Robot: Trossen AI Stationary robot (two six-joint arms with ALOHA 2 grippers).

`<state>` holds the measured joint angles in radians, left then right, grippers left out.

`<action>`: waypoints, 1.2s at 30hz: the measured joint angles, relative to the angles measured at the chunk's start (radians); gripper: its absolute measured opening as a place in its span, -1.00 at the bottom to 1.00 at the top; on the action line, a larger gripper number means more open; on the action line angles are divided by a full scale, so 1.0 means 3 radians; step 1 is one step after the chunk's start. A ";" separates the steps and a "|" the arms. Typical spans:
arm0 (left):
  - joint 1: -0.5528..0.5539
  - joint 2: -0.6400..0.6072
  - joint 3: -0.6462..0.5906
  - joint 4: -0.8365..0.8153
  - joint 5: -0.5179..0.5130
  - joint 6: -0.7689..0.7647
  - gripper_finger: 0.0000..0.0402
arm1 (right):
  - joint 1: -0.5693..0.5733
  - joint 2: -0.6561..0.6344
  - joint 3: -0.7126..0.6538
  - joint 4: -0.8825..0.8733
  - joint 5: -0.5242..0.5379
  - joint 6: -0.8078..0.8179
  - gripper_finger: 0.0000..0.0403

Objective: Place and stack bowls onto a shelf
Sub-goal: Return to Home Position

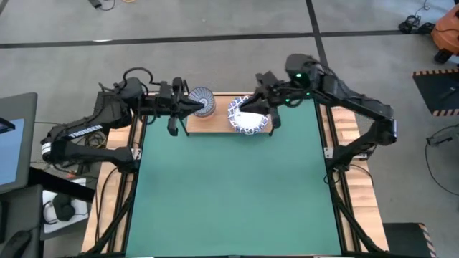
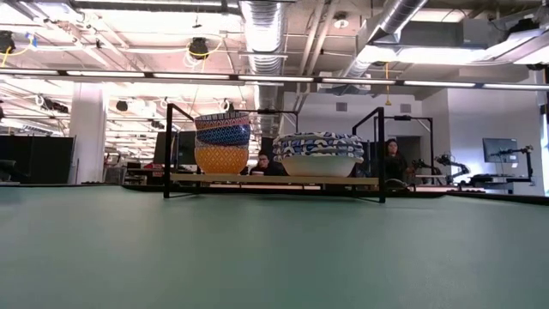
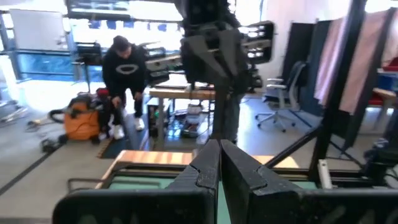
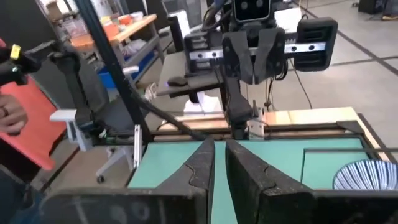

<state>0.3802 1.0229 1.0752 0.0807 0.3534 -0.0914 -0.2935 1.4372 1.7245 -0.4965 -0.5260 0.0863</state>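
Note:
The shelf stands at the table's far edge, a light-wood board in a black frame. On its left part sits a stack of small bowls, the grey-blue patterned one on top, also seen in the right wrist view. On its right part sits a stack of wide white bowls with blue lattice rims. My left gripper hovers shut beside the small stack. My right gripper hovers over the wide stack, fingers together but for a thin slit, holding nothing.
The green mat covers the table in front of the shelf. Black frame posts rise at the shelf's corners. People are in the room behind, and a hand shows at the edge of the right wrist view.

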 joint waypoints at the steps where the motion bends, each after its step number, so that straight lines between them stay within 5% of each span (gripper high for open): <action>1: -0.0036 0.0028 0.0000 0.0037 0.0000 0.0001 -1.00 | 0.0000 -0.0048 0.0000 -0.0086 0.0000 -0.0037 -0.67; 6: -0.0195 0.0124 0.0000 0.0028 -0.0088 0.0117 -1.00 | 0.0001 -0.0291 -0.0145 -0.0157 0.0014 -0.0107 -0.67; 16: -0.0394 0.0189 -0.0023 -0.0102 -0.0181 0.0397 -1.00 | -0.0061 -0.0925 -0.1748 0.1554 0.0020 0.0587 -0.67; 21: -0.0350 0.0127 -0.0501 0.0413 -0.0178 0.0253 -1.00 | -0.0079 -0.1202 -0.2254 0.2197 0.0013 0.0850 -0.67; 27: -0.0345 0.0037 -0.0842 0.0815 -0.0158 0.0140 -1.00 | -0.0079 -0.1524 -0.2333 0.2163 0.0016 0.0804 -0.67; 31: -0.0409 -0.0044 -0.0732 0.0804 -0.0127 0.0170 -1.00 | -0.0078 -0.1624 -0.2331 0.1848 0.0377 0.0737 -0.67; 36: -0.0424 -0.0226 -0.0699 0.0755 0.0068 0.0706 -1.00 | -0.0117 -0.1602 -0.2337 0.1662 0.0550 0.0695 -0.67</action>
<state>0.2531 0.9550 0.8654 0.3070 0.3739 0.1203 -0.3286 0.9565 1.0233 0.0022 -0.3610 0.2949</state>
